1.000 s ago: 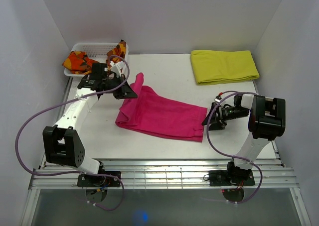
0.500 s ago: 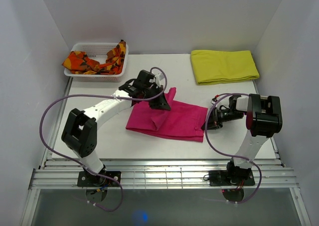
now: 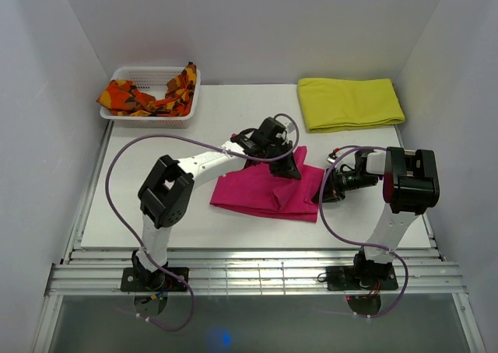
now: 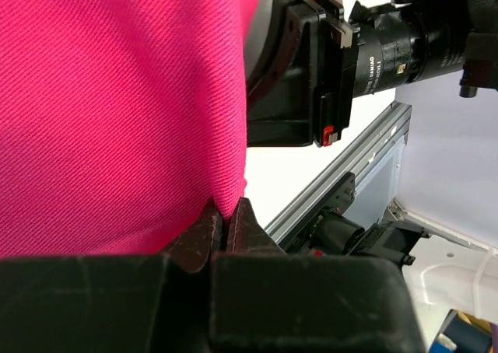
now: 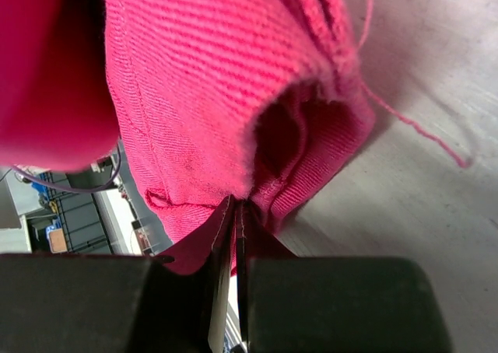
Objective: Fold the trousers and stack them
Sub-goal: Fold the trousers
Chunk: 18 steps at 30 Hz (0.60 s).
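Toward three o'clock from the table's [image 3: 156,205] middle, my right gripper [image 5: 233,211] is pressed together on the hem end of the trousers [image 3: 253,193]. I judge that this anchors the end so the cloth cannot slide. Just beyond it, my left gripper [image 4: 226,214] pinches an edge of the pink fabric and holds it over the lower layer, seemingly to lay one half on the other. The trousers lie mid-table, partly doubled. Farther off, a yellow cloth [image 3: 350,103] sits at one o'clock and a basket [image 3: 148,75] of orange cloth [image 3: 124,98] at eleven, both well apart.
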### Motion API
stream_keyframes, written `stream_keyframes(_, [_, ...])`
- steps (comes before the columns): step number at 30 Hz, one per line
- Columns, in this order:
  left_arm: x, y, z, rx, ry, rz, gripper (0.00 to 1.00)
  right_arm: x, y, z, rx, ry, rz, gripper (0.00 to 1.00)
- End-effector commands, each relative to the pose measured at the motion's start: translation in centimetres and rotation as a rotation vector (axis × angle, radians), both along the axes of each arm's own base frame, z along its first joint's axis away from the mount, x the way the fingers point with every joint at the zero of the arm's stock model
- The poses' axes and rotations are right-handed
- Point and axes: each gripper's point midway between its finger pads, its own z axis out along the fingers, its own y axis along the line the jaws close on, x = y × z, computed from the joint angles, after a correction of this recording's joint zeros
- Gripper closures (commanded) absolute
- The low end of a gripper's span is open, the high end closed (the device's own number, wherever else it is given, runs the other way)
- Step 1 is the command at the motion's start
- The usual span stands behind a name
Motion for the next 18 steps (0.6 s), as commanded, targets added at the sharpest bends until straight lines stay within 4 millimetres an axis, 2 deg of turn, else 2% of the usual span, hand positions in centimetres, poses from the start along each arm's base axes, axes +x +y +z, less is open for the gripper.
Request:
stream_keyframes(1, [-0.6, -3.5, 3.0, -0.094, -0.014, -0.017, 1.0, 0.0, 0.2, 0.1, -0.001, -0.022, 0.006, 0.92])
stream_keyframes(8, [-1.7, -6.3, 2.5, -0.108, 0.018, -0.047, 1.0, 0.1, 0.3, 0.3, 0.005, -0.026, 0.004, 0.92])
stream_keyframes(15, [-1.4, -7.2, 1.9, -0.106, 0.027, -0.036, 1.0, -0.2, 0.5, 0.4, 0.012, -0.024, 0.009, 0.92])
stream_keyframes(18, [-1.2, -7.4, 2.4, -0.115, 0.023, -0.036, 1.0, -0.2, 0.6, 0.4, 0.007, -0.029, 0.015, 0.92])
